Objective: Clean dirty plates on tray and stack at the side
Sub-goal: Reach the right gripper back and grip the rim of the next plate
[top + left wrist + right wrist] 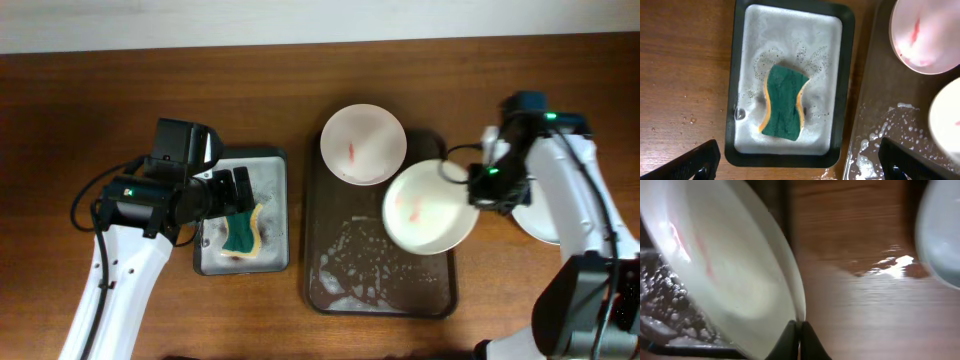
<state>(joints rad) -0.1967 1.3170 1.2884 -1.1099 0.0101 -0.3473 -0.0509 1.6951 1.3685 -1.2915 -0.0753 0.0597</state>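
The dark brown tray (440, 300) lies at the centre with soap suds on it. One white plate (363, 143) with a red smear rests on its far end. My right gripper (487, 185) is shut on the rim of a second plate (430, 207) with red smears and holds it tilted over the tray's right side. In the right wrist view the fingers (800, 340) pinch that plate's edge (730, 275). A third plate (543, 222) lies on the table to the right, partly hidden by the right arm. My left gripper (235, 190) is open above the sponge (242, 232).
A smaller black tray (790, 156) with a grey bottom and foam holds the green and yellow sponge (785, 102), left of the brown tray (875, 125). Water drops lie on the wood (890, 265) between the held plate and the third plate (945, 235).
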